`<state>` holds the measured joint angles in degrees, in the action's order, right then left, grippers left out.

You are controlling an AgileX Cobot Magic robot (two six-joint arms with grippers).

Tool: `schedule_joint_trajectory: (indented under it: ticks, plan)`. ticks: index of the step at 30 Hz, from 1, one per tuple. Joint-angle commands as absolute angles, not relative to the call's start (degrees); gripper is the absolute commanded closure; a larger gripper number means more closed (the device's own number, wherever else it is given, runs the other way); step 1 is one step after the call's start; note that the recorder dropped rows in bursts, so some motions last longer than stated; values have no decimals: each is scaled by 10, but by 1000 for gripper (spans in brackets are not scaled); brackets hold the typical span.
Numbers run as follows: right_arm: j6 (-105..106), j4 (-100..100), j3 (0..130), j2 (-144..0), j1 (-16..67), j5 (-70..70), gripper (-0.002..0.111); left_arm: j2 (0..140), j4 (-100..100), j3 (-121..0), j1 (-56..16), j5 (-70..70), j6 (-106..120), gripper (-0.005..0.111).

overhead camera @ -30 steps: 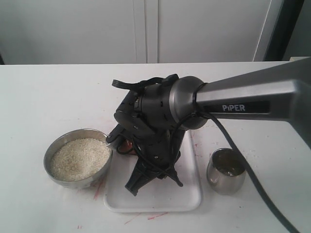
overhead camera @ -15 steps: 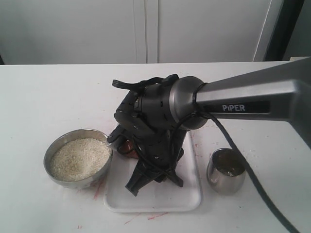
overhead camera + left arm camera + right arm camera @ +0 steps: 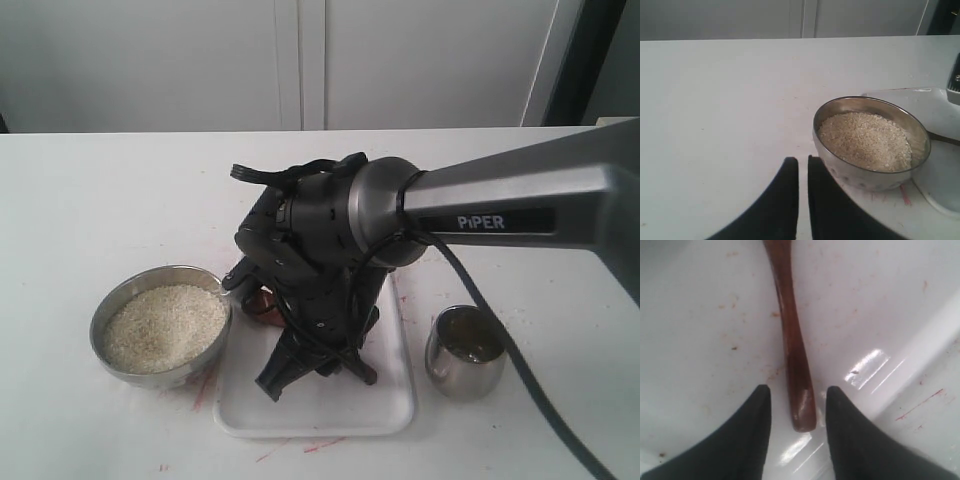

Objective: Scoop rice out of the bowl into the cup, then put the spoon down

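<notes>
Find the spoon [image 3: 790, 340] flat on the white tray [image 3: 705, 330], its handle end between the parted, released jaws of the right gripper [image 3: 797, 390] and touching neither, long axis running straight away from them; left gripper [image 3: 801, 161] slightly open, empty, near the bowl [image 3: 865, 98].

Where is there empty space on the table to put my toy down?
The biggest bare patch is the table behind the bowl, tray and cup, back to the wall. There is also bare table left of the bowl. The middle is crowded: the arm hangs over the tray, where the spoon lies, with bowl and cup close beside it.
</notes>
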<state>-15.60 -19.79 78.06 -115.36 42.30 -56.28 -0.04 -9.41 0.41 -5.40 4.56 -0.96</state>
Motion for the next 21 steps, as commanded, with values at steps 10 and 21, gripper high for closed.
schedule_joint_trajectory:
  ticks: [10, 21]
  plan:
    - [-210, -204, 781, -1063, 422, -520, 97, 0, -98, 0, -53, 44, -11, 92]
    - [-235, -206, 778, -910, 422, -473, 103, 0, -98, 0, -53, 44, -11, 92]
